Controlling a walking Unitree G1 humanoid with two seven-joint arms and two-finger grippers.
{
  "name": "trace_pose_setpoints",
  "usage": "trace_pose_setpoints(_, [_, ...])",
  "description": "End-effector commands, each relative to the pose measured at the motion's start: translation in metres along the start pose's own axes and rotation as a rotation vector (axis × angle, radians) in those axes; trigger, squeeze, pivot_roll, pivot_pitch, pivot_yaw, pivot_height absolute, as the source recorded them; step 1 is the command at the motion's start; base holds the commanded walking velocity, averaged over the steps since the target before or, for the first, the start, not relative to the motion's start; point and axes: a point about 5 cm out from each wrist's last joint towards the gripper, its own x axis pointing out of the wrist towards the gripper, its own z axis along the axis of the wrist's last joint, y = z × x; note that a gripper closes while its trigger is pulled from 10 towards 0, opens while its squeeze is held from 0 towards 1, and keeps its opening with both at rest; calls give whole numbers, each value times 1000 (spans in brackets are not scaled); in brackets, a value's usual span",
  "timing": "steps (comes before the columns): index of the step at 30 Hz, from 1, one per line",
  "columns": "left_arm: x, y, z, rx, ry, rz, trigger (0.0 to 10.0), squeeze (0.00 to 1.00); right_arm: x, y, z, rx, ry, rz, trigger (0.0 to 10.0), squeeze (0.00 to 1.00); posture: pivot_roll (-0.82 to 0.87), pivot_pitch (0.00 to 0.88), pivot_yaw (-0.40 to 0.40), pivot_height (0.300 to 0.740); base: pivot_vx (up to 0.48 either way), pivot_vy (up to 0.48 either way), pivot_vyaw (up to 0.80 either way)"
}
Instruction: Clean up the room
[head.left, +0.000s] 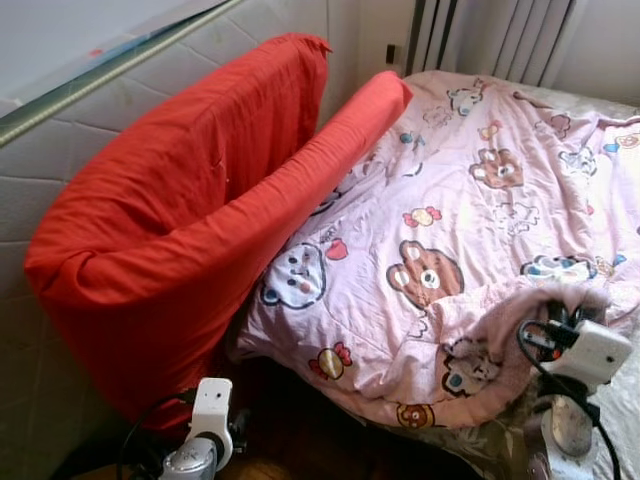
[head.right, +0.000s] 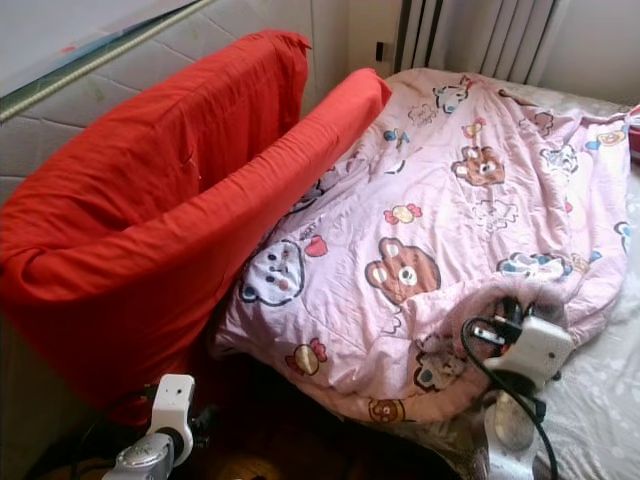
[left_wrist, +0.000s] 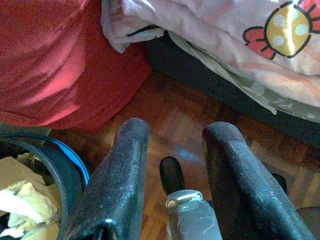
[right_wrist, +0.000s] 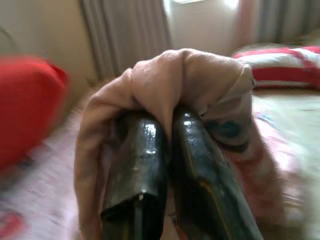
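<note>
Nearest the camera, the left pincer (left_wrist: 172, 150) hangs low over a parquet floor (left_wrist: 200, 115), released: its two black fingers (left_wrist: 120, 175) stand apart with nothing between them. Beyond the fingertips of this pincer lies the lower edge of a red cover (head.left: 170, 220), draped over a tall padded form that leans against the wall. Beside the same pincer, on its wrist side, a dark bin (left_wrist: 55, 185) with a blue rim holds crumpled paper.

Right pincer (right_wrist: 167, 150): clenched on a fold of the pink blanket (head.left: 450, 190). In the right wrist view the fabric wraps up and over both fingertips, and the fingers press together with cloth bunched around them. In the head views this pincer sits at the near corner of the bed (head.right: 600, 390), where the blanket edge is gathered into a raised hump directly at the wrist housing (head.left: 595, 350).

Pink blanket: printed with bears and sweets, spread across the bed, extending away from the right pincer toward the curtains (head.left: 500, 35). Its far-left border touches the front fold of the red padded form.

Beyond the right pincer, a red-and-white striped cushion (right_wrist: 285, 65) rests at the far side of the bed; this view is blurred.
</note>
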Motion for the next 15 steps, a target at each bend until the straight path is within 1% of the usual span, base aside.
trace_pose_setpoints(1, [-2, 2, -7, 18, 26, 0, 10000, 0, 1, 10, 10, 98, -22, 78, 10000, 0, -83, 90, 56, 740, 0, 0, 0])
trace_pose_setpoints(3, [-2, 2, -7, 21, 27, -3, 10000, 0, -2, 14, 19, 173, -39, 127, 10000, 0, -85, 90, 54, 740, 0, 0, 0])
trace_pose_setpoints(4, [-2, 1, -8, 25, 28, -7, 10000, 0, -3, 13, 26, 212, -56, 127, 10000, 0, -86, 88, 53, 740, 0, 0, 0])
trace_pose_setpoints(5, [-2, 1, -8, 25, 28, -7, 10000, 0, -3, 13, 26, 212, -56, 127, 10000, 0, -86, 88, 53, 740, 0, 0, 0])
trace_pose_setpoints(6, [-2, 1, -8, 27, 28, -8, 10000, 0, -4, 7, 28, 213, -64, 88, 10000, 0, -88, 88, 53, 740, 0, 0, 0])
trace_pose_setpoints(8, [-2, 1, -8, 27, 29, -9, 10000, 0, -8, -15, 27, 226, -61, -53, 10000, 0, -92, 88, 51, 740, 0, 0, 0])
trace_pose_setpoints(9, [-2, 0, -8, 28, 29, -10, 10000, 0, -16, -40, 21, 189, -35, -202, 10000, 0, -92, 88, 51, 740, 0, 0, 0])
trace_pose_setpoints(10, [-2, 0, -8, 29, 30, -11, 10000, 0, -19, -46, 20, 173, -25, -237, 10000, 0, -92, 88, 51, 740, 0, 0, 0])
trace_pose_setpoints(11, [-2, 0, -8, 29, 30, -12, 10000, 0, -26, -58, 15, 143, -2, -311, 10000, 0, -96, 86, 50, 740, 0, 0, 0])
trace_pose_setpoints(12, [-2, 0, -8, 29, 30, -13, 10000, 0, -39, -77, 10, 103, 37, -413, 10000, 0, -98, 85, 50, 740, 0, 0, 0])
trace_pose_setpoints(14, [-2, 0, -8, 29, 30, -13, 10000, 0, -50, -89, 5, 70, 69, -485, 10000, 0, -98, 85, 50, 740, 0, 0, 0])
trace_pose_setpoints(15, [-2, 0, -8, 30, 31, -13, 10000, 0, -62, -103, 0, 27, 112, -559, 10000, 0, -103, 84, 51, 740, 0, 0, 0])
